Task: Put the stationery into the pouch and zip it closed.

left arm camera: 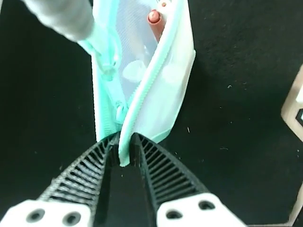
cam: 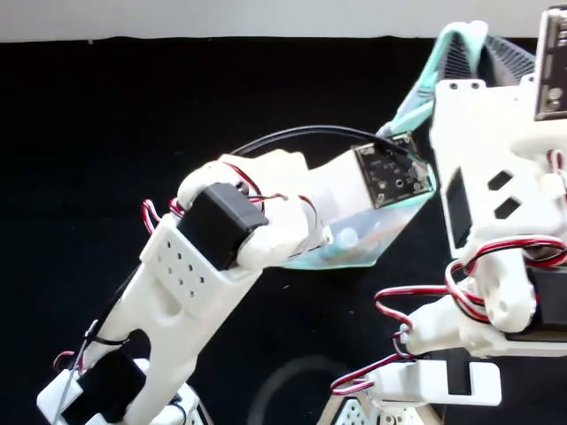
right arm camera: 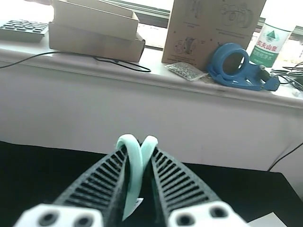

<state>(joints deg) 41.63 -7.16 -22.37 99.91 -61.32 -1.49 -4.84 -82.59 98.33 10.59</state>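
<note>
The translucent mint pouch (cam: 376,237) hangs stretched between both arms above the black table. In the left wrist view my left gripper (left arm camera: 124,152) is shut on the pouch's (left arm camera: 165,85) zipper edge, close to the zipper pull (left arm camera: 120,113). The mouth gapes open and a red pen (left arm camera: 154,19) lies inside. My right gripper (right arm camera: 138,161) is shut on a mint fold at the pouch's (right arm camera: 136,153) other end. In the high view that gripper (cam: 474,46) holds this end raised at the far right.
The black table top (cam: 106,133) spreads to the left of the arms. The right arm's white body (cam: 496,230) stands close beside the pouch. A white ledge (right arm camera: 94,66) behind the table carries boxes, a blue tape dispenser (right arm camera: 236,66) and a bottle.
</note>
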